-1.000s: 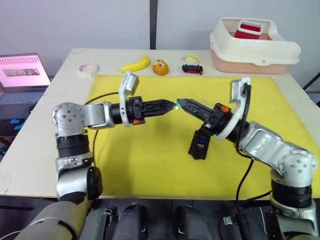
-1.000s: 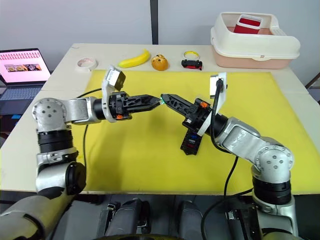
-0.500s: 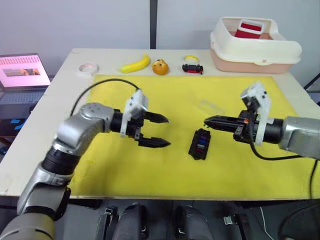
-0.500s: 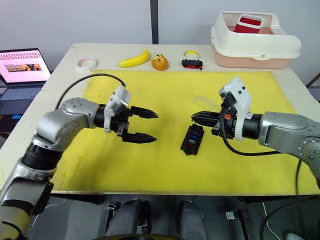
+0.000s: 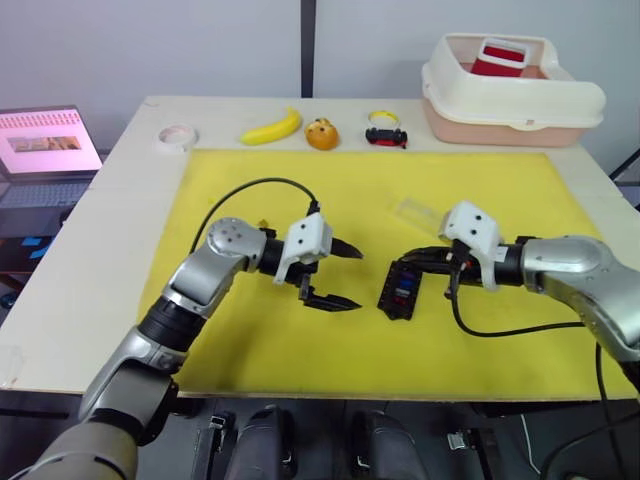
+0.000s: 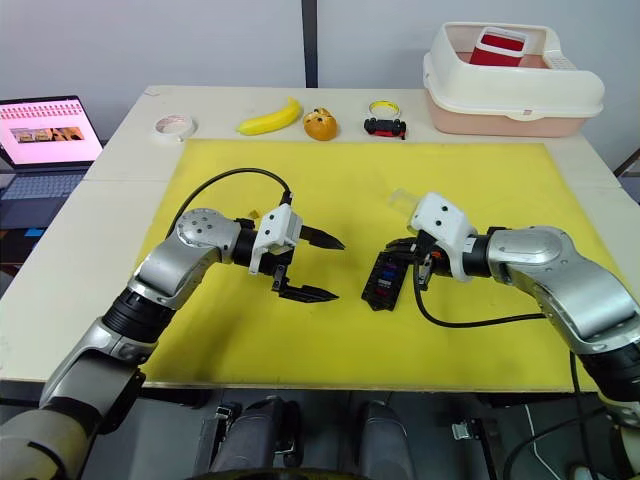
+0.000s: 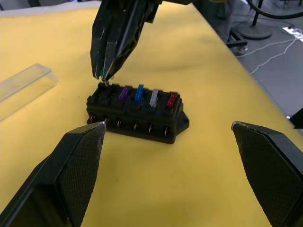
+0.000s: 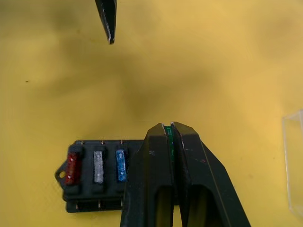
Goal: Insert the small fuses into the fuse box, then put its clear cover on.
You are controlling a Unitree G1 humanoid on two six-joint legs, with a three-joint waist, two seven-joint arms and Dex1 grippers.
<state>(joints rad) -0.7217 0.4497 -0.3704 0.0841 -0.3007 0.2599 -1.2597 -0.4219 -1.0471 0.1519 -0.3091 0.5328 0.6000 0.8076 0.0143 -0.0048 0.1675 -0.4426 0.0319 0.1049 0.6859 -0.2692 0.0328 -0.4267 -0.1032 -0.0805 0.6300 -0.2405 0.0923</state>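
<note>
The black fuse box (image 5: 400, 289) lies on the yellow mat, with purple (image 7: 124, 93), blue (image 7: 139, 93), grey (image 7: 154, 98) and red (image 7: 172, 100) small fuses in its slots. My right gripper (image 5: 406, 263) is shut on a green fuse (image 8: 166, 133), its tips right at the box's far end, over the slot beside the purple fuse. My left gripper (image 5: 356, 278) stands open just left of the box, holding nothing. The clear cover (image 5: 418, 211) lies on the mat beyond the box.
Along the table's back edge are a tape roll (image 5: 176, 135), a banana (image 5: 272, 127), an orange toy (image 5: 320, 134), a toy car (image 5: 385, 137) and a cream bin (image 5: 510, 95). A laptop (image 5: 45, 145) stands at the left.
A second ago both grippers met tip to tip above the mat around the green fuse. The left has let go and opened. The right has carried the fuse down to the box.
</note>
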